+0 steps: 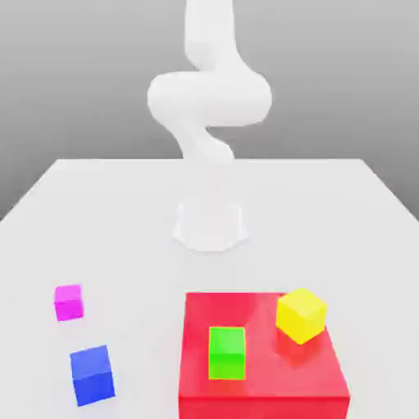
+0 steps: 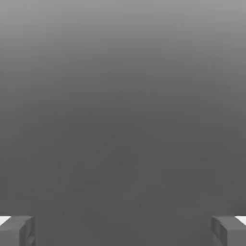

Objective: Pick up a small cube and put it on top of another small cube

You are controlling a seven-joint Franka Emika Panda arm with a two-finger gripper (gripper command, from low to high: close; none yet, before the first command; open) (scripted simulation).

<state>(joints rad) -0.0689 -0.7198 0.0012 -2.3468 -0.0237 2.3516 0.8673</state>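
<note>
Your tool (image 2: 123, 230) has its fingers (image 2: 17, 230) spread wide apart, their tips cut off at the frame edge, nothing between them. The small magenta cube (image 1: 68, 301) sits on the white worktop (image 1: 123, 213), just behind the slightly larger blue cube (image 1: 91, 375), not touching it.

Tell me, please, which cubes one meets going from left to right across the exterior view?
Pink cube → blue cube → green cube → yellow cube; the last two sit on the red block.
</note>
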